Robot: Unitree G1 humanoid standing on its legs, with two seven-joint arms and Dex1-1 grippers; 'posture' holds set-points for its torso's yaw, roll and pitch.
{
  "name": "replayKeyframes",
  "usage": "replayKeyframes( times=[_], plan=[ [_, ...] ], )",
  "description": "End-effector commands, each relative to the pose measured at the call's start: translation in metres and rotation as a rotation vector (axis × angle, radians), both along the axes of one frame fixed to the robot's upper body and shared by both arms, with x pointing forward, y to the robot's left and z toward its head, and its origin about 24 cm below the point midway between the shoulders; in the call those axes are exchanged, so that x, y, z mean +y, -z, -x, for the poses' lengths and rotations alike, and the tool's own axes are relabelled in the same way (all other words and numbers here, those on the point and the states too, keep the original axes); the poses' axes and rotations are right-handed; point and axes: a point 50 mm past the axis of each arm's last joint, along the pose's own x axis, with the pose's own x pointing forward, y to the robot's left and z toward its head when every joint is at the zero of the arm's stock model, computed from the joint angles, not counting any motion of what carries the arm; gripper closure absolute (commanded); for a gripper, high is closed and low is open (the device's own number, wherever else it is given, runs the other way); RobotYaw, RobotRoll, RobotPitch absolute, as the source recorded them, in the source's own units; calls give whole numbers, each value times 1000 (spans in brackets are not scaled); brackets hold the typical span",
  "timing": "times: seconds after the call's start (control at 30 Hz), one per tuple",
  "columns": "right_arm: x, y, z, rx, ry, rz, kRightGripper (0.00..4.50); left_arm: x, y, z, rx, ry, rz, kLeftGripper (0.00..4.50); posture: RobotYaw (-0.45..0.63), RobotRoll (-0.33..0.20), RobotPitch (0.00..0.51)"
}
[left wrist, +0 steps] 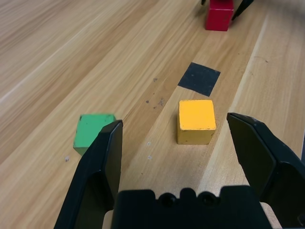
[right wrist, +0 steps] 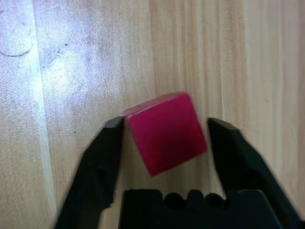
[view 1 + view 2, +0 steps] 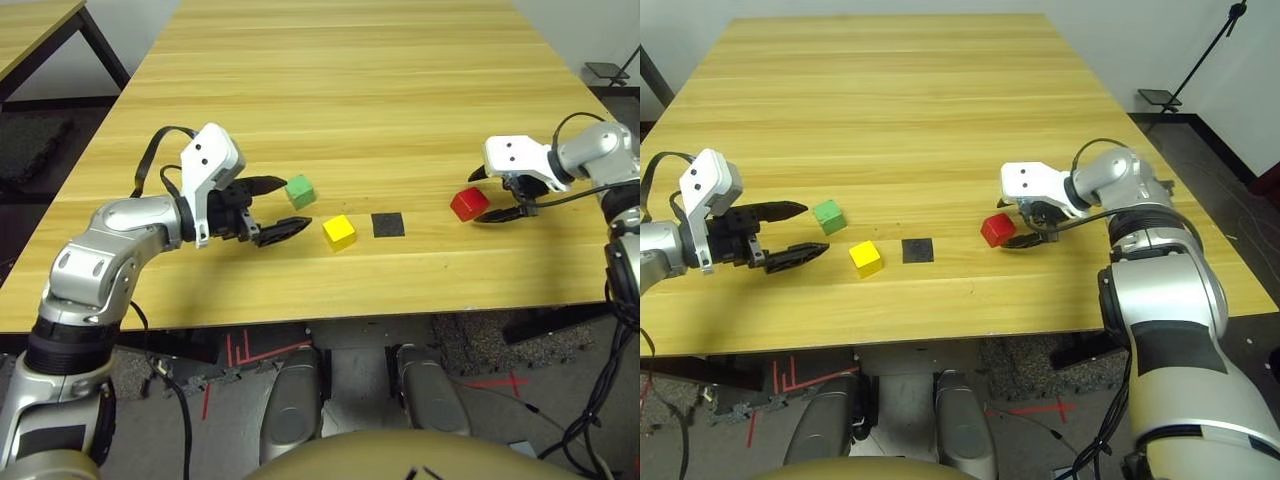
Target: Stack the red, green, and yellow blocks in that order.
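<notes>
The red block (image 3: pixel 469 204) rests on the table at the right, between the fingers of my right gripper (image 3: pixel 478 197). In the right wrist view the red block (image 2: pixel 167 133) sits turned between the two fingers, which stand open close beside its sides. The green block (image 3: pixel 300 191) lies left of centre, just past the far fingertip of my open left gripper (image 3: pixel 295 205). The yellow block (image 3: pixel 339 231) sits a little nearer and to the right of the green one. In the left wrist view the yellow block (image 1: pixel 196 120) lies ahead of the gap between the open fingers.
A flat black square patch (image 3: pixel 388 224) lies on the wooden table (image 3: pixel 350 90) between the yellow and red blocks. The table's front edge runs close below the blocks. Another table corner (image 3: pixel 35 25) stands at the far left.
</notes>
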Motion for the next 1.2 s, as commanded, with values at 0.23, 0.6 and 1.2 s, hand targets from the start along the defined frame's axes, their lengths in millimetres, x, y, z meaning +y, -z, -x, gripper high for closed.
replayKeyframes(
  times=[0.23,0.6,1.2],
  plan=[
    [16,-23,-6,43,-44,-95,2420,-7,0,-1,-1,-3,19,0,290,-174,104],
    [87,-24,-2,187,-158,-207,2420,-22,0,-12,-5,27,37,0,259,-196,91],
    [113,-4,13,214,-185,-177,2420,-21,-4,-16,-17,3,29,0,305,-198,112]
  ],
)
